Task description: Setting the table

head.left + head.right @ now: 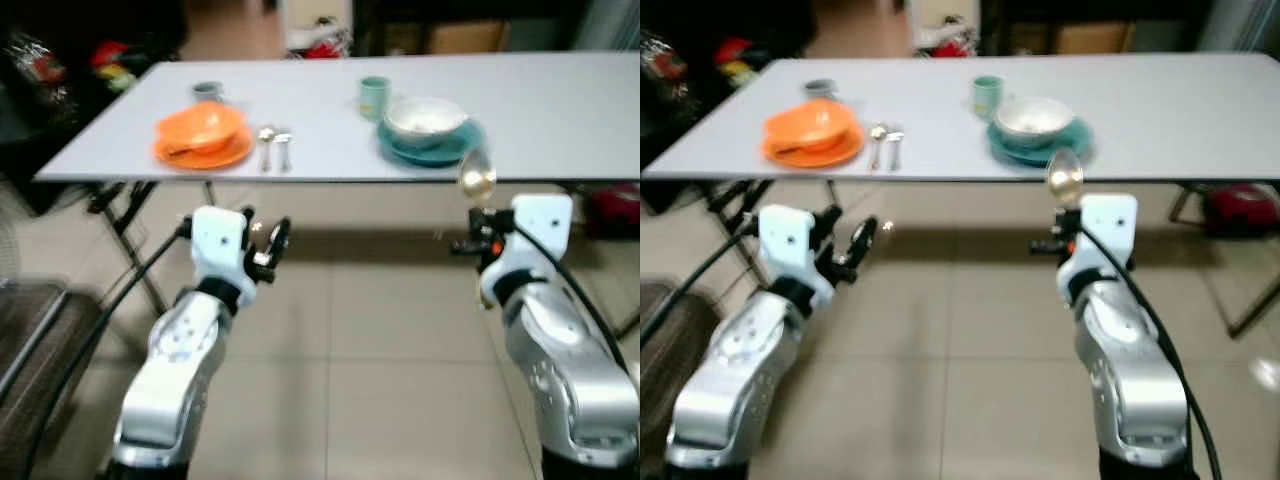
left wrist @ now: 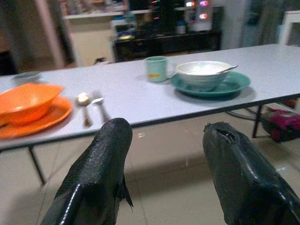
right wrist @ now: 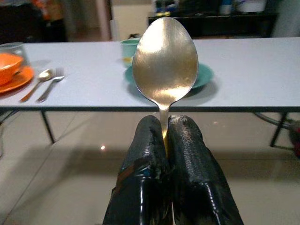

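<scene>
Holding a golden spoon (image 3: 165, 65) upright by the handle, bowl up: right gripper (image 3: 165, 154), fingers clamped tight on it, short of the near edge of the grey counter (image 1: 560, 100) and above its level. Raised alongside, well apart: left gripper (image 2: 166, 173), fingers (image 2: 105, 159) spread wide, gripping nothing.

Judged about halfway set. Done on the left: orange plate (image 1: 225, 153) with an orange bowl (image 1: 200, 127) on it, a spoon and fork (image 1: 274, 146) lying just beside, and a small dark cup (image 1: 207, 91) behind. Partly done on the right: teal plate (image 1: 440, 148) carrying a white bowl (image 1: 427, 117), a green mug (image 1: 373, 96) just behind it. Possibly a utensil handle already leaning out of the white bowl in the left wrist view, though too blurred to be sure. Left to do, by the look of it: laying the held spoon beside the teal plate, and perhaps a matching fork.

Plain pale counter on folding metal legs, much of the right end bare. Glossy beige floor tiles (image 1: 380, 330) underneath, catching light. Dark shelving and clutter along the far wall; something red or pink on the floor beyond the right leg.
</scene>
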Motion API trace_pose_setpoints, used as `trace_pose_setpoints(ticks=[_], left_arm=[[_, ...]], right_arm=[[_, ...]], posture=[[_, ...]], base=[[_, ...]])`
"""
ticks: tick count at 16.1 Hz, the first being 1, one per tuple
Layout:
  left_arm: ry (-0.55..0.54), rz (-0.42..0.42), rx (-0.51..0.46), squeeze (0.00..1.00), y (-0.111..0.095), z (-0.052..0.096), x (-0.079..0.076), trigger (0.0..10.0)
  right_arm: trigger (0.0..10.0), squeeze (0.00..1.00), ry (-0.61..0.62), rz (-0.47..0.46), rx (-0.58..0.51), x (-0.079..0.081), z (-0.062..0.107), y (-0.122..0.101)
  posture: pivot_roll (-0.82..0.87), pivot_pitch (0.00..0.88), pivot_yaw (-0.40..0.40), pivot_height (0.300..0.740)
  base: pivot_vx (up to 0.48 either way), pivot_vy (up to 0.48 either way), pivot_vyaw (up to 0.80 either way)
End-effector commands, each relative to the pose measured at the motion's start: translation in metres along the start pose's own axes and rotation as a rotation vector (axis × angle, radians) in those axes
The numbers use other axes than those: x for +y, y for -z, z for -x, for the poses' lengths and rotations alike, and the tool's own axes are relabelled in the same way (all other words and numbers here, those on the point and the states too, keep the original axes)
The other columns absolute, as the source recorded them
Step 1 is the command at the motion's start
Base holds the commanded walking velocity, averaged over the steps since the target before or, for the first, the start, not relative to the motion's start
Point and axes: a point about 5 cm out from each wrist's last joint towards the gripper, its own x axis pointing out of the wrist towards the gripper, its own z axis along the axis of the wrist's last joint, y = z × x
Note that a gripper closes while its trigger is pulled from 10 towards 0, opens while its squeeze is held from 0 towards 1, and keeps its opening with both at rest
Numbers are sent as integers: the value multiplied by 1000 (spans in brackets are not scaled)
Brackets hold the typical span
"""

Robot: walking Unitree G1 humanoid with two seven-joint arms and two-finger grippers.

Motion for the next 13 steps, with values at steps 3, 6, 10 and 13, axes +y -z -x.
trace_pose_setpoints(ticks=[3, 6, 10, 13], left_arm=[[20, 1, 2, 0, -1, -2, -2, 10000], [25, 1, 2, 0, -1, -2, -2, 10000], [23, 1, 9, 0, 0, -2, -1, 10000], [23, 5, 10, 0, -2, -5, 0, 10000]], right_arm=[[10000, 0, -1, 2, -13, 0, 1, -3], [10000, 0, -6, 6, -15, 1, 0, -3], [10000, 0, -4, 9, -20, 1, 0, -4], [10000, 0, -17, 10, -22, 4, -2, -2]], posture=[[-1, 0, 80, 740], [-1, 0, 82, 740], [-2, 0, 91, 740], [13, 0, 87, 740]], base=[[262, 0, -533], [264, 0, 0], [263, 0, 0], [269, 0, 0]])
